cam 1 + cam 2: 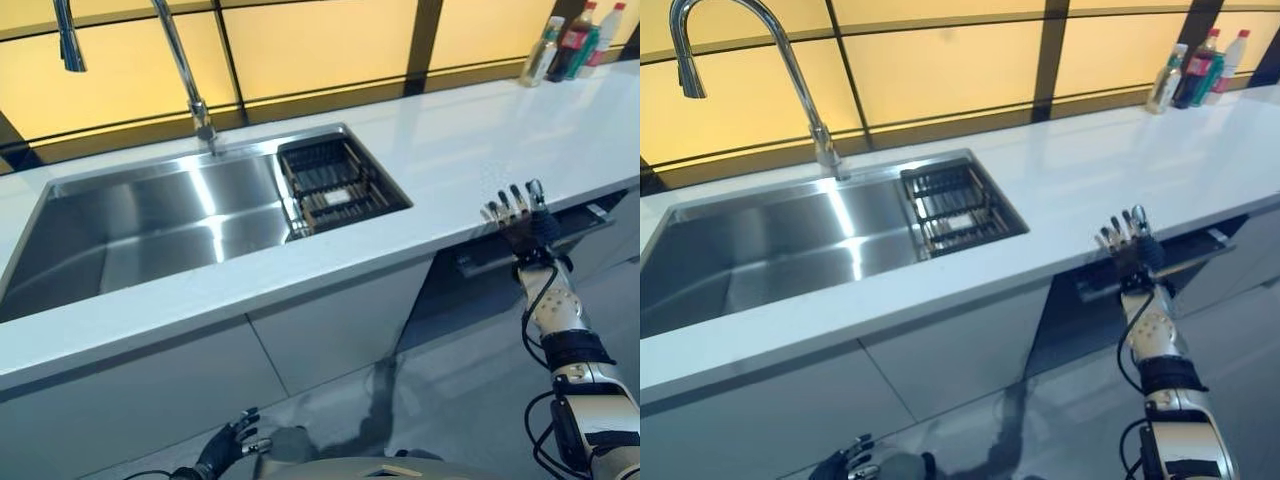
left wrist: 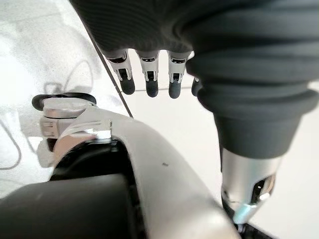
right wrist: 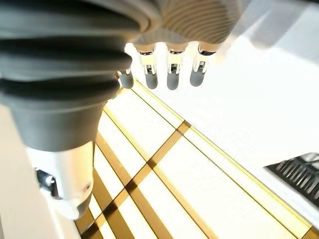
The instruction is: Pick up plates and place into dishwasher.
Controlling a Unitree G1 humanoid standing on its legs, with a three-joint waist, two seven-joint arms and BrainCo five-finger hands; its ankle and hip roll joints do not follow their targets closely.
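We stand before a white bench [image 1: 470,150] with a steel sink [image 1: 150,230] let into it, a tall tap [image 1: 190,80] behind, and a dark wire rack [image 1: 335,185] seated in the sink's right end. A cluster of bottles [image 1: 575,40] stands at the far right corner.

No plates are to be seen on the bench, in the sink basin, or in either hand; something pale lies in the rack, too small for us to name.

Our right hand [image 1: 518,215] is raised at the bench's front edge, fingers straight and apart, holding nothing; its wrist view confirms loose, uncurled fingers [image 3: 172,74]. Just below it a dark panel [image 1: 530,245] stands slightly out under the bench, likely the dishwasher's door or drawer front, ajar. Our left hand [image 1: 232,445] hangs low near the floor, fingers relaxed and empty.

Our judgement: the scene fits either opening the dishwasher or closing it after loading. Either way, we keep the fingers flat on the panel's top lip, move it evenly, and keep the wrist clear of the bench edge.
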